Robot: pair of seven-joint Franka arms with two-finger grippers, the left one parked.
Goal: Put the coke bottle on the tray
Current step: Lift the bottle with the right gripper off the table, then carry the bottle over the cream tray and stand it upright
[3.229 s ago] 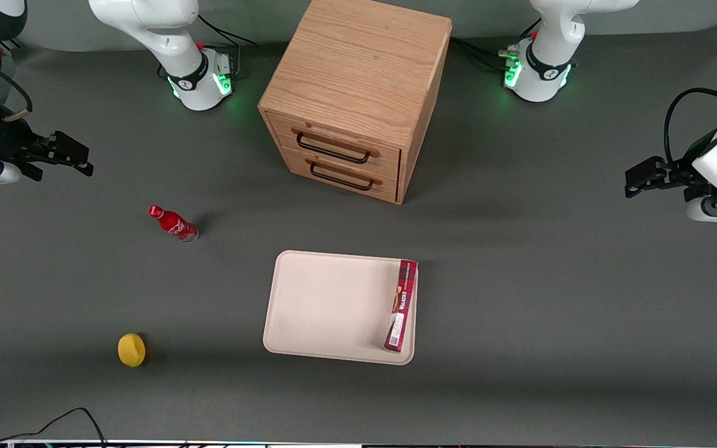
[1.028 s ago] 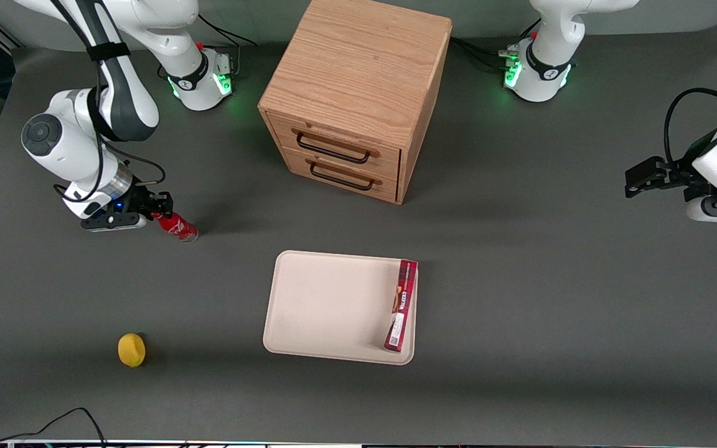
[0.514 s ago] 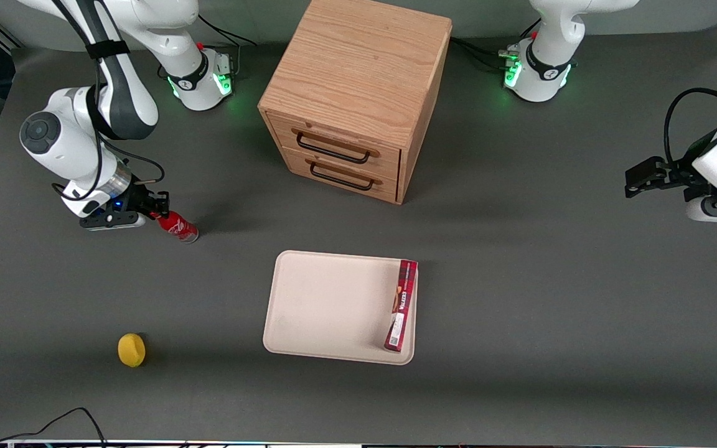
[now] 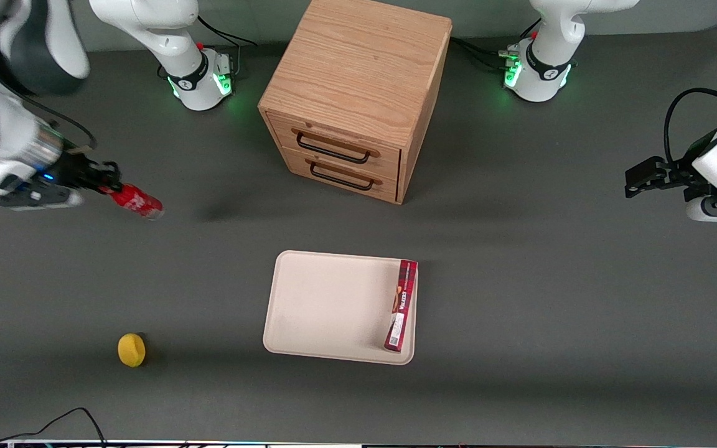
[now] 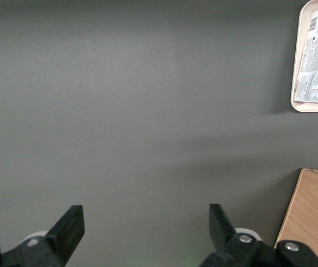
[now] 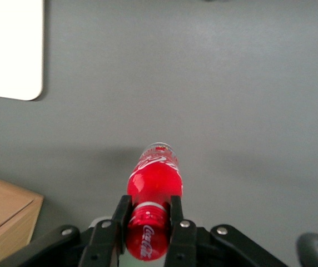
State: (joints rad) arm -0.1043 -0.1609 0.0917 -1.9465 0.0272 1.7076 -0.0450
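My right gripper [image 4: 111, 186] is shut on the neck and cap of the coke bottle [image 4: 136, 203], a small red bottle with a white script logo. It holds the bottle off the table, toward the working arm's end. In the right wrist view the two black fingers [image 6: 121, 218] clamp the bottle [image 6: 153, 183] just below its cap, and its silvery base points away from the camera. The cream-beige tray [image 4: 327, 305] lies flat on the table in front of the drawer cabinet, well apart from the bottle. A corner of the tray [image 6: 11, 50] shows in the right wrist view.
A long dark-red box [image 4: 401, 305] lies in the tray along the edge toward the parked arm. A wooden two-drawer cabinet [image 4: 355, 93] stands farther from the camera than the tray. A yellow lemon [image 4: 131, 350] lies nearer the camera than the bottle.
The gripper came in from the table's end and closed on the standing bottle's neck. In the last half second it lifted the bottle off the table.
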